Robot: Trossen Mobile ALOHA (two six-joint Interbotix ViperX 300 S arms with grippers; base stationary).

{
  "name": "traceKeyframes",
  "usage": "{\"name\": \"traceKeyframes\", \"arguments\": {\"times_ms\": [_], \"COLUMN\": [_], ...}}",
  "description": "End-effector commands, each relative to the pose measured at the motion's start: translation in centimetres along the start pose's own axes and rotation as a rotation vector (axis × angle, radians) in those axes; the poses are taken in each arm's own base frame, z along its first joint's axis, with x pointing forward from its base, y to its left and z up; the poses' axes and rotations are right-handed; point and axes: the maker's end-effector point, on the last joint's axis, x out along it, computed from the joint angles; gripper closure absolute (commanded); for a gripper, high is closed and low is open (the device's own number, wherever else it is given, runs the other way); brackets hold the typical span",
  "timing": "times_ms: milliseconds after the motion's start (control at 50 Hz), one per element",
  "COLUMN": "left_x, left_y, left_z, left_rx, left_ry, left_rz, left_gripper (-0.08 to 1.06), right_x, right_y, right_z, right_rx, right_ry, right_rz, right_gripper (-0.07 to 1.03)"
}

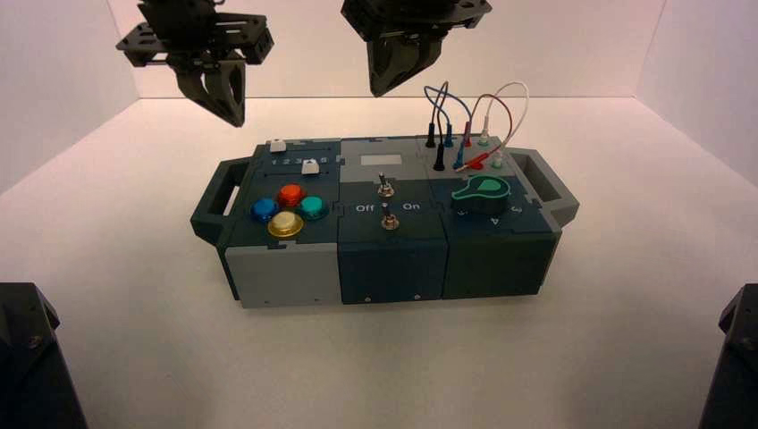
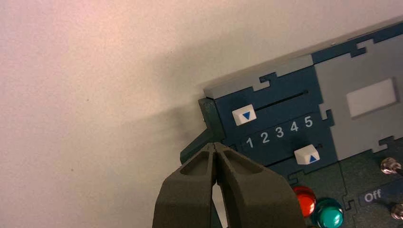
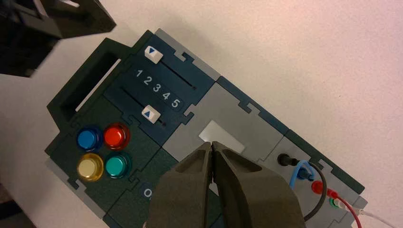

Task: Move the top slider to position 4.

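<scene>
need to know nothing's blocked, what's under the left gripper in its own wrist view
Behind the left gripper, part of the box's dark green handle shows beside it. Whatever lies directly behind its fingers is covered in that view and cannot be told.

Both arms in from the far side, grippers angled downward. Left gripper (image 1: pixel 236 123): lower of the two toward the robot's left, fingers closed, tips (image 2: pixel 212 146) meeting. Right gripper (image 1: pixel 379 93): nearer mid-view, well apart from the left; fingers also closed, tips together. Nothing held in either. Left wrist (image 1: pixel 197 40) and right wrist (image 1: pixel 416 16) both visible, apart, high in view.
</scene>
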Motion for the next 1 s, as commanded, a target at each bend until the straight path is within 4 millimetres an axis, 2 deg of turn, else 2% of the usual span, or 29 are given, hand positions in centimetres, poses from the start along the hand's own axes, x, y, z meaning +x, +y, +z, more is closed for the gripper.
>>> {"name": "traceKeyframes", "arguments": {"times_ms": [20,1000], "left_x": [-0.4,2.7], "left_y": [-0.7,-1.5], "left_z": [1.3,2.6], "left_rx": [0.01,0.02], "left_ry": [-0.035,-0.006], "left_rz": [-0.01,-0.012], "left_gripper": [1.01,1.01], "right_x": [-0.9,-1.2], "right_y": [0.2,0.0], "right_z": [1.6,1.8], "right_rx": [0.002,0.006], "right_ry": [-0.05,-0.06], "right_rz": [0.005,0.002], "right_gripper": [0.98,0.98]}}
